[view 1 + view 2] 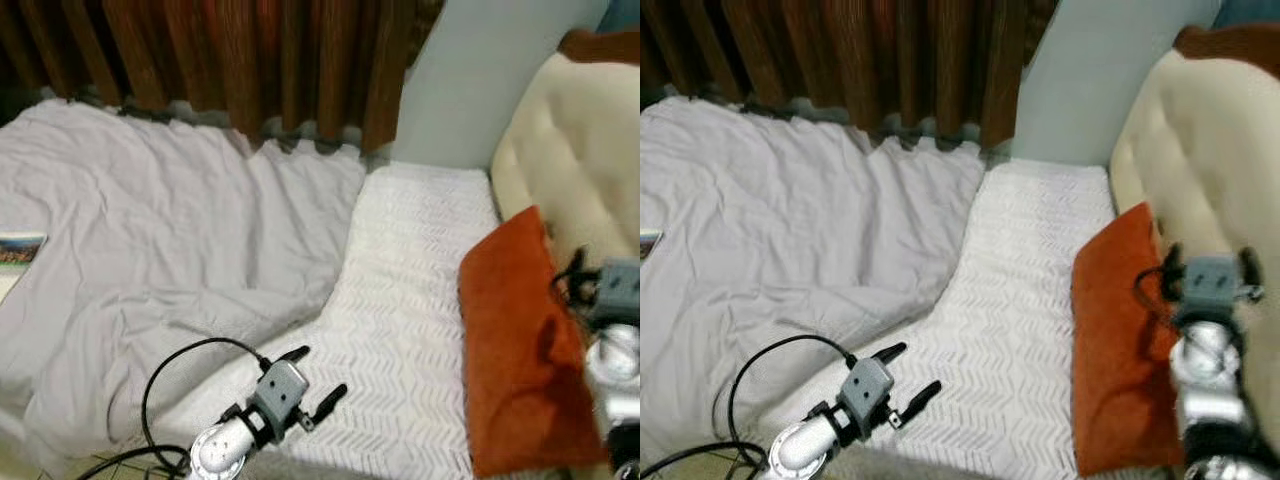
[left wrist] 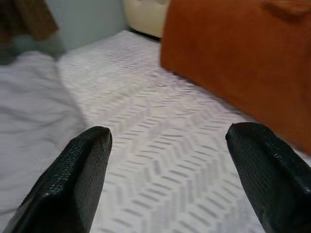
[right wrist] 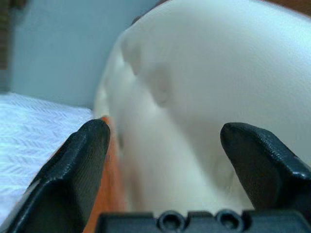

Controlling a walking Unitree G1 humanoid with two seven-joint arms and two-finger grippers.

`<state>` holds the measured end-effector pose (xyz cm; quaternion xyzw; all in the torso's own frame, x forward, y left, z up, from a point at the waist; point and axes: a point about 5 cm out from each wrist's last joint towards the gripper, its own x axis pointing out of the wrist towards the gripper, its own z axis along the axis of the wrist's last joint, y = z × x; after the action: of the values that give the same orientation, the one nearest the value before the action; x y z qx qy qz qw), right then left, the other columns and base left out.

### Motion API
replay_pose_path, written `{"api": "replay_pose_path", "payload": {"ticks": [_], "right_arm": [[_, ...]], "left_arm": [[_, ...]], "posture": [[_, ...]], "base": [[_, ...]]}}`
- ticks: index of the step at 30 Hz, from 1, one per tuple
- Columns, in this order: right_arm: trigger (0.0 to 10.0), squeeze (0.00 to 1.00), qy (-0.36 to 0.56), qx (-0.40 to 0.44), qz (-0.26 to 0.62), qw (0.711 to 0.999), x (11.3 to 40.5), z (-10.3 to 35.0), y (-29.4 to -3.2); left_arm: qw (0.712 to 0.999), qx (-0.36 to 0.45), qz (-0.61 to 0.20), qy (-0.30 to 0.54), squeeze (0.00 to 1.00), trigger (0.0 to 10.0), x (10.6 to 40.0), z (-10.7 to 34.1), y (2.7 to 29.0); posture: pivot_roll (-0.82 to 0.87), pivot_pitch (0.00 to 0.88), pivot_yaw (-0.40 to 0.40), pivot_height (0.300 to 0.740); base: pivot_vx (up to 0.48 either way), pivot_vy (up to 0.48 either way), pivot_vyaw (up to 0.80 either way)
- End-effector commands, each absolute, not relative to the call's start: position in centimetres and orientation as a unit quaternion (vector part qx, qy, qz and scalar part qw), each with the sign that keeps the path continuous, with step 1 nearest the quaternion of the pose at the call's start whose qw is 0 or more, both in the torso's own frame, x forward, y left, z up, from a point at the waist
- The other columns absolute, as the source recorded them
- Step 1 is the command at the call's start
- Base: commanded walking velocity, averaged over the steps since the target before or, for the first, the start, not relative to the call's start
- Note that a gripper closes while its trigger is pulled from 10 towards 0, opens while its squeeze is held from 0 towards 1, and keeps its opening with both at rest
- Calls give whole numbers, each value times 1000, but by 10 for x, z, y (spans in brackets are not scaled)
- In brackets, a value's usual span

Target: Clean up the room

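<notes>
Soft even indoor light, faint shadows, head views slightly blurred; wrist views defocused

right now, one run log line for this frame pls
scene: bed, grey sheet rumpled | left gripper open over white mattress cover | right gripper open by orange pillow, cream headboard

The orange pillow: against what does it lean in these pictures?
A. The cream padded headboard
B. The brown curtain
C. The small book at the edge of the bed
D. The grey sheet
A. The orange pillow stands on the white patterned bedcover with its back against the cream padded headboard; the brown curtain hangs well apart from it.
</notes>
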<state>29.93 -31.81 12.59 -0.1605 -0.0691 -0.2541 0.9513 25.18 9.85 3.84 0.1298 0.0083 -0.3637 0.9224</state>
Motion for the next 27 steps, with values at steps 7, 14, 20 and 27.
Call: {"api": "replay_pose_path", "payload": {"ticks": [7, 14, 20, 27], "right_arm": [[10000, 1000, -4, -49, -196, 979, 239, 54, -256], [10000, 169, 66, -2, -180, 981, 210, 22, -250], [10000, 0, 67, 2, -166, 984, 216, 27, -248], [10000, 0, 70, 25, -126, 989, 238, 31, -238]], "left_arm": [[959, 153, -237, -4, 0, 10000, 268, 57, 124], [984, 89, -151, 4, 0, 10000, 262, 62, 148], [990, 56, -132, 7, 0, 10000, 261, 65, 144], [989, 40, -142, 27, 0, 10000, 267, 66, 138]], "posture": [[20, 0, -45, 740], [5, 0, -39, 740], [4, 0, -40, 740], [2, 0, -35, 740]], "base": [[0, 0, 0], [0, 0, 0], [0, 0, 0], [0, 64, 0]]}}
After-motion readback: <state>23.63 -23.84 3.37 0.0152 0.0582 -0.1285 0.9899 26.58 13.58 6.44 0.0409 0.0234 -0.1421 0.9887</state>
